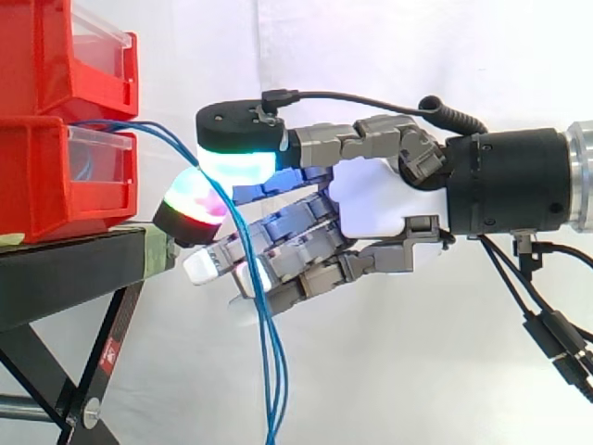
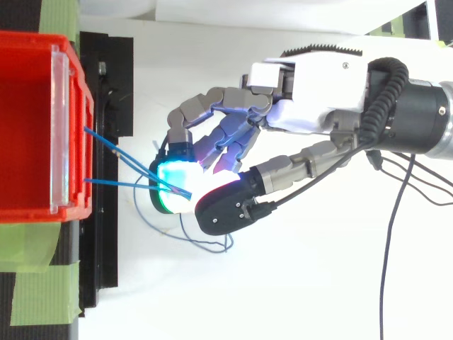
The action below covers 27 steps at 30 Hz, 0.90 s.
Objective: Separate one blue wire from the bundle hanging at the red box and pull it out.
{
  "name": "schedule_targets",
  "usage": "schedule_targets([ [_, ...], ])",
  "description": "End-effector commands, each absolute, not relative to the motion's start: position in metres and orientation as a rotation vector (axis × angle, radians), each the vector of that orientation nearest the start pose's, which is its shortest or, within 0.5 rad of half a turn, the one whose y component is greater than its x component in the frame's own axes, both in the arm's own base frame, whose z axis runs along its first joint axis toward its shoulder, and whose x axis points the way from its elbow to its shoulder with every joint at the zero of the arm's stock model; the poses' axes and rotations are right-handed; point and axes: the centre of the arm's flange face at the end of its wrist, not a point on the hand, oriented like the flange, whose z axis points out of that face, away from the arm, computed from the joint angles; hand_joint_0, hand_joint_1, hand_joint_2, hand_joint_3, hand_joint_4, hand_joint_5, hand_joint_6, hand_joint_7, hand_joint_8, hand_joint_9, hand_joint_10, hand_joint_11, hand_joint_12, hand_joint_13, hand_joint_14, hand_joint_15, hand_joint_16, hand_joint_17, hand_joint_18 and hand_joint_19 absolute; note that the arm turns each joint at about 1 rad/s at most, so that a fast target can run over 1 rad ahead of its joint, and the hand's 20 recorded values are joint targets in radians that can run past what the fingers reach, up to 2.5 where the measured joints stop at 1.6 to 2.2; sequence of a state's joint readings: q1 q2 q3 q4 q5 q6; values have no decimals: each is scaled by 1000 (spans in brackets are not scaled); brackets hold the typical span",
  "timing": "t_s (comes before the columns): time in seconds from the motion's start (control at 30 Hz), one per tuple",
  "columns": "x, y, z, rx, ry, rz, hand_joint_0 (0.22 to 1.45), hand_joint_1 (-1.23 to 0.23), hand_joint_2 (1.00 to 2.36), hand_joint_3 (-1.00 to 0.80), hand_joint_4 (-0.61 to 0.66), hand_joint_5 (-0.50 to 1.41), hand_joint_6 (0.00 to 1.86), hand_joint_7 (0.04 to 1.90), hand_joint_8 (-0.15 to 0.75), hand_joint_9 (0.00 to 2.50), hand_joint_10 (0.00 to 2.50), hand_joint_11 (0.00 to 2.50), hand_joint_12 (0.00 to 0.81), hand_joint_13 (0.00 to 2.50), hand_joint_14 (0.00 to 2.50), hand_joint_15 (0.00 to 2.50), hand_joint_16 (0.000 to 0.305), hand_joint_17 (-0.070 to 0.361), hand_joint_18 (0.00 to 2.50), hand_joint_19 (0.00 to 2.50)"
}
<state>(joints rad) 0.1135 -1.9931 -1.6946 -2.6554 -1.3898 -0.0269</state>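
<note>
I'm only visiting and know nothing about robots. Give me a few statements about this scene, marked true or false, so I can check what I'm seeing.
1. The blue wires come out of the lower red bin. True.
2. The red bins sit on a wooden table. False: they sit on a black stand.
3. In the side view the hand comes in from the right and is in among the wires. True.
4. The wires lie wholly inside the bin. False: they hang down past the stand's edge, to below the hand.
5. Green tape is stuck on the stand. True.
</note>
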Motion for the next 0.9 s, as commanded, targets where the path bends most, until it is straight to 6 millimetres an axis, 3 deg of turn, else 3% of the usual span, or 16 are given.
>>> schedule_targets([
  [0.0, 614, -82, 241, 1287, 1201, 1132, 573, -734, 1016, 13, 140, -151, 889, 1270, 382, 672, 10, 456, 542, 1237, 16, 441, 66, 148, 631, 411],
  [0.33, 614, -83, 240, 1320, 1174, 1165, 574, -725, 1018, 3, 153, -154, 889, 1271, 380, 688, 12, 477, 468, 1507, 22, 986, 66, 150, 632, 471],
  [0.57, 615, -83, 242, 1319, 1173, 1166, 575, -724, 1018, -2, 155, -154, 889, 1269, 379, 706, 11, 505, 454, 1517, 22, 1079, 67, 151, 638, 499],
  [0.73, 614, -83, 241, 1320, 1176, 1163, 576, -725, 1018, -10, 159, -156, 889, 1267, 380, 738, 13, 548, 421, 1542, 18, 1291, 67, 151, 650, 532],
  [0.87, 615, -83, 241, 1318, 1174, 1165, 576, -725, 1018, -11, 157, -156, 889, 1264, 375, 742, 13, 553, 426, 1483, 17, 1286, 67, 151, 647, 530],
])
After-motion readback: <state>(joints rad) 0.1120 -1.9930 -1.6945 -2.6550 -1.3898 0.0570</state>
